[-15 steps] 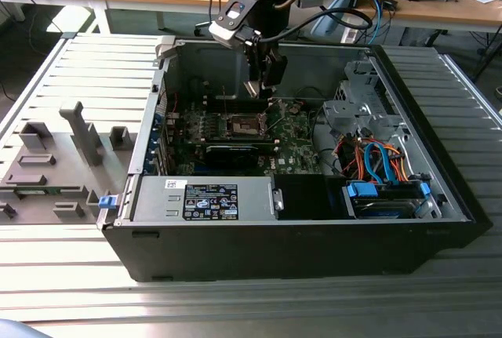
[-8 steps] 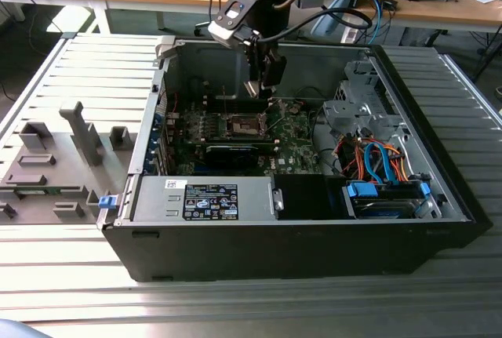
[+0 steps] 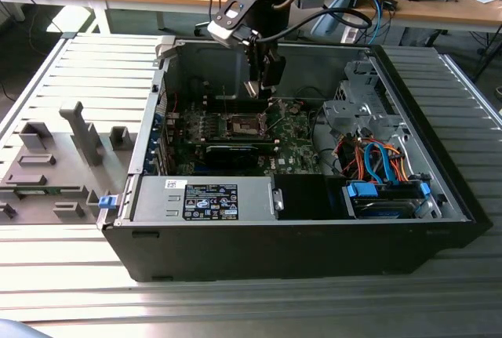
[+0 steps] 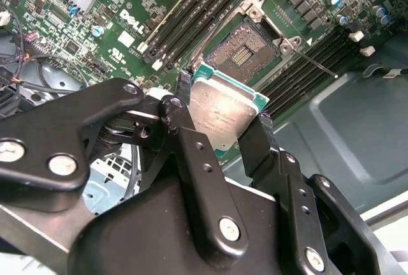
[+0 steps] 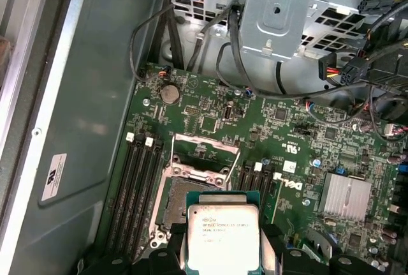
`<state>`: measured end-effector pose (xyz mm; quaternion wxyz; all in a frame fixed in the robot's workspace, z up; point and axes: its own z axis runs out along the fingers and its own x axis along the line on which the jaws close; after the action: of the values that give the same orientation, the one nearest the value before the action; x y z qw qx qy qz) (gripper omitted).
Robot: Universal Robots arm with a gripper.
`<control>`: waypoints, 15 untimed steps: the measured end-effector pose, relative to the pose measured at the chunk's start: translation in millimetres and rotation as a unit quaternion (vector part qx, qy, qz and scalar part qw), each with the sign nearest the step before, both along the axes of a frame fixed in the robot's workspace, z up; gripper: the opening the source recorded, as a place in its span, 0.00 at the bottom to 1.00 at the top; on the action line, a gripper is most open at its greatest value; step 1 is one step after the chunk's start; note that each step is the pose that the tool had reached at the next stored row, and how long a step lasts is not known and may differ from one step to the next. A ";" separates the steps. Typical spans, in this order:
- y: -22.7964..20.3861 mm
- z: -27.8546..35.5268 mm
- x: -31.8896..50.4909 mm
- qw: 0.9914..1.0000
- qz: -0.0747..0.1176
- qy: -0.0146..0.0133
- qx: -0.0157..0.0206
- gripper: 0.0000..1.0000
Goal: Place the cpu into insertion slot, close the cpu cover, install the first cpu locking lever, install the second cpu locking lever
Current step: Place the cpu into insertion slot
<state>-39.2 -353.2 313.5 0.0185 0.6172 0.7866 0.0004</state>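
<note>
My gripper [image 4: 223, 114] is shut on the cpu [image 4: 224, 109], a silver-topped square chip with a green edge, one black finger on each of two opposite sides. In the first wrist view the cpu [image 5: 223, 237] hangs above the green board and covers part of the insertion slot [image 5: 173, 203], a dark socket with a metal rim. The cpu cover [image 5: 204, 155] stands swung open at the socket's far edge. In the second wrist view the insertion slot [image 4: 244, 48] lies bare just beyond the chip, with a thin locking lever [image 4: 313, 62] sticking out beside it. From outside, the gripper [image 3: 263, 89] hovers inside the case above the socket [image 3: 243, 125].
The open black computer case [image 3: 439, 197] lies on a slatted table. A long black expansion card [image 3: 235, 152], a power supply [image 3: 208, 197], a drive cage [image 3: 353, 110] and coloured cables [image 3: 376, 158] surround the board. Memory slots [image 5: 137, 185] flank the socket. Grey fixtures [image 3: 74, 142] stand at the exterior view's left.
</note>
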 end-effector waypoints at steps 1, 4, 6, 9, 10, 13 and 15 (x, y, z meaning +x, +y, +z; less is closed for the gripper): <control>0.0 0.0 0.0 1.000 -0.001 0.000 0.000 0.54; 0.0 -0.1 0.0 1.000 -0.007 0.000 0.000 0.54; 0.0 -0.1 0.0 1.000 -0.010 0.000 0.000 0.54; 0.0 -0.1 0.0 1.000 -0.013 0.000 0.000 0.54; 0.0 -0.1 0.0 1.000 -0.014 0.000 0.000 0.54; 0.0 -0.2 0.0 1.000 -0.017 0.000 0.000 0.54; 0.0 -0.2 0.0 1.000 -0.020 0.000 0.000 0.54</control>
<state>-39.2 -353.2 313.3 0.0186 0.6330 0.7740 0.0000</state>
